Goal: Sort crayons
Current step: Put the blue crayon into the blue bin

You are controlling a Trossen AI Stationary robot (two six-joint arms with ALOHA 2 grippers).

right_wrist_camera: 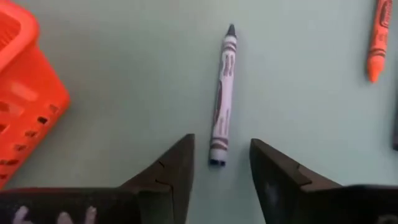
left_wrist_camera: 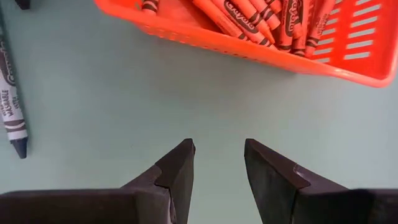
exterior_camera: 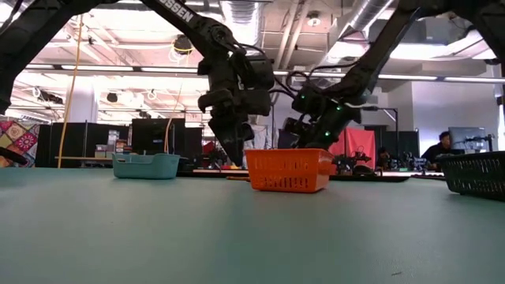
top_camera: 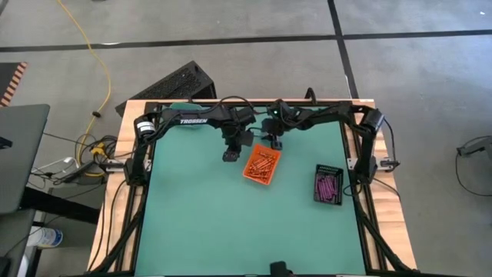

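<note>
The right gripper hangs with jaws apart and empty over a loose grey crayon on the mat, lined up to pinch it. The left gripper, also parted and empty, hovers just left of the orange tray, which holds the orange crayons already sorted.

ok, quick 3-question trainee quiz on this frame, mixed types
1. True or false: the orange basket holds orange crayons.
2. Which lies just ahead of the right pincer? A) grey crayon B) teal basket C) black basket
3. Fill in: the black basket holds ____ crayons.

Key: 1 true; 2 A; 3 purple. Both the right pincer and the left pincer are open, with nothing between their fingers.
</note>
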